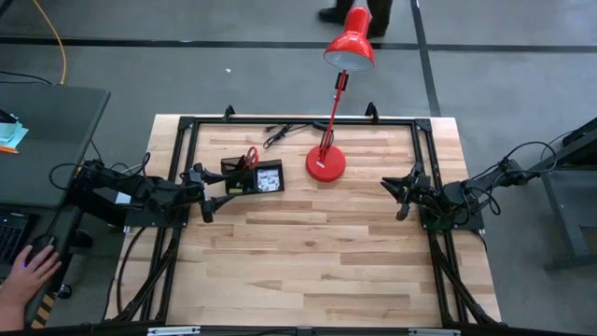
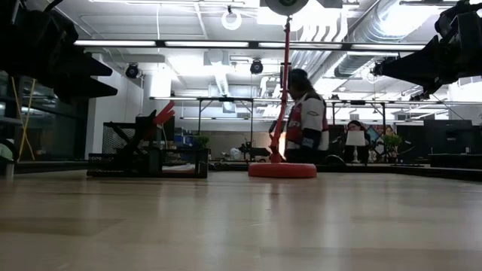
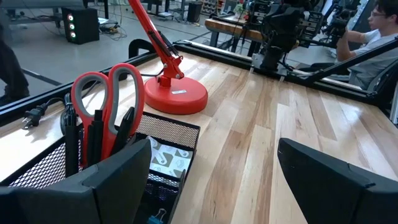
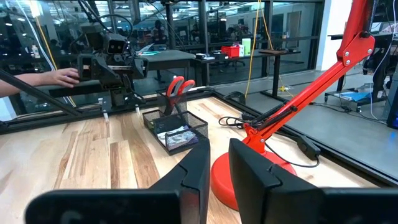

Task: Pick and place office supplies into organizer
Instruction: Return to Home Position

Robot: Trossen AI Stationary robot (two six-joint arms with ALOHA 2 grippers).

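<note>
The black mesh organizer (image 1: 252,177) stands on the table's far left part. Red-handled scissors (image 3: 106,93) stand handles-up in its taller cup section, with black pens (image 3: 93,134) beside them. The white-grey patterned packet (image 3: 165,158) lies in the lower tray section. The purple pad does not show. My left gripper (image 1: 201,191) hovers open just left of the organizer, touching nothing. My right gripper (image 1: 399,196) waits near the table's right edge. Its fingers (image 4: 193,168) stand almost together and hold nothing.
A red desk lamp's round base (image 1: 326,164) sits right of the organizer, its arm leaning to the far side. A black cable (image 1: 280,135) lies along the far edge. A person's hand (image 1: 28,271) rests on a desk left of the table. Bare wood fills the middle and near side.
</note>
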